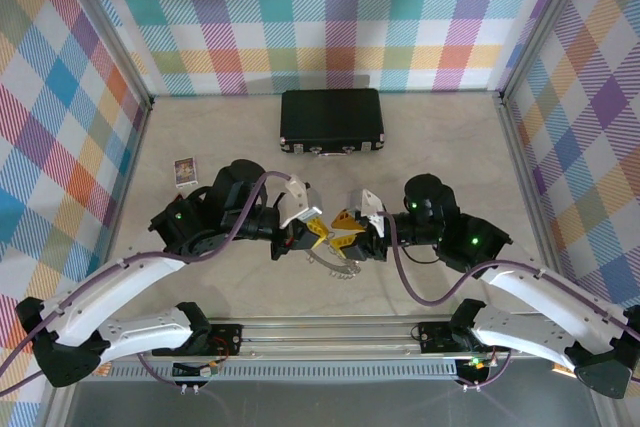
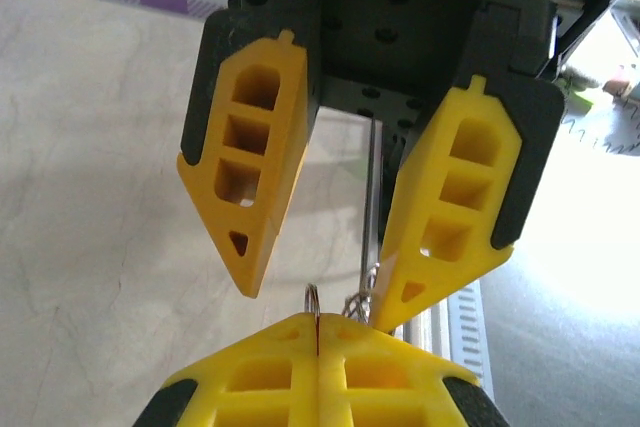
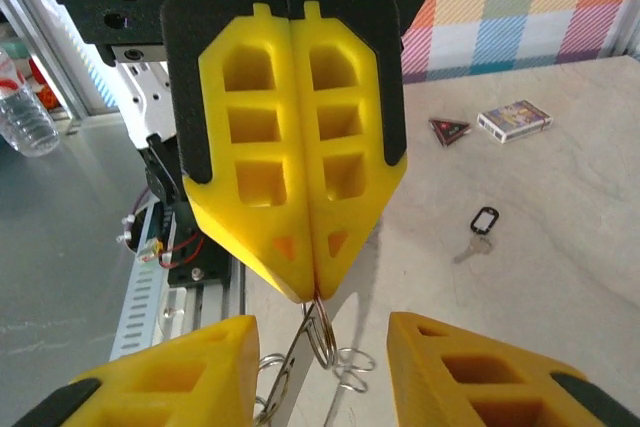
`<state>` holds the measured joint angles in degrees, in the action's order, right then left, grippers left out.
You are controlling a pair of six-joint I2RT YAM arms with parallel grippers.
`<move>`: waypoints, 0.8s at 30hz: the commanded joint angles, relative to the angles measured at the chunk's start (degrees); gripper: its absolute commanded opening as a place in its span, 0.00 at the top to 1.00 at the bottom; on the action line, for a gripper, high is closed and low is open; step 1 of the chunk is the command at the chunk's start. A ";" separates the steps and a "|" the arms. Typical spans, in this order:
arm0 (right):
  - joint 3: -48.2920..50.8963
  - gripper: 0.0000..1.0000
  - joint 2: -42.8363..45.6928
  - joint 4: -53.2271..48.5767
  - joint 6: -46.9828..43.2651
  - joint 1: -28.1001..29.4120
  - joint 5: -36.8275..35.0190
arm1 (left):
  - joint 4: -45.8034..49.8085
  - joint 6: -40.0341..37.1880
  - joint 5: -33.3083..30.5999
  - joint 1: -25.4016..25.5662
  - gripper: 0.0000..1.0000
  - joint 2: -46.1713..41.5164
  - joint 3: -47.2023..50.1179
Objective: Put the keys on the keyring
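Note:
My left gripper (image 1: 316, 236) (image 2: 316, 321) is shut on a silvery ring at the top of the keyring (image 2: 313, 297) (image 3: 322, 332), a flat metal strip with small silvery rings dangling (image 1: 338, 263) above the table. Facing it tip to tip, my right gripper (image 1: 346, 230) (image 3: 320, 321) is open. Its yellow fingers (image 3: 175, 372) stand on either side of the pinched ring, and one touches or nearly touches the hanging loops. A key tag, a small dark oval loop, lies on the table beside one silver key (image 3: 468, 249), apart from both grippers.
A black case (image 1: 331, 121) lies at the back of the table. A card box (image 1: 185, 169) (image 3: 513, 119) and a small dark triangle (image 3: 449, 128) sit at the left. The metal rail (image 1: 330, 332) runs along the near edge. A water bottle (image 3: 22, 112) stands beyond it.

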<state>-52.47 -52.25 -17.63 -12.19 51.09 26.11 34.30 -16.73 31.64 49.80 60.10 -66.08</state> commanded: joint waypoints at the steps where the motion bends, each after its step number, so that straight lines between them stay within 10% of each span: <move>1: -1.33 0.64 0.31 -3.00 -3.02 0.09 0.42 | 2.69 -2.61 1.73 0.76 1.00 1.07 -2.29; 24: -1.03 0.89 -2.73 -2.87 -2.57 0.06 2.17 | 2.00 -2.25 4.75 0.79 1.00 0.86 -1.81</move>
<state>-52.51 -54.70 -20.73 -14.35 51.09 27.00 37.41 -18.31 33.58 49.80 62.15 -66.30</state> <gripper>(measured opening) 0.122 0.050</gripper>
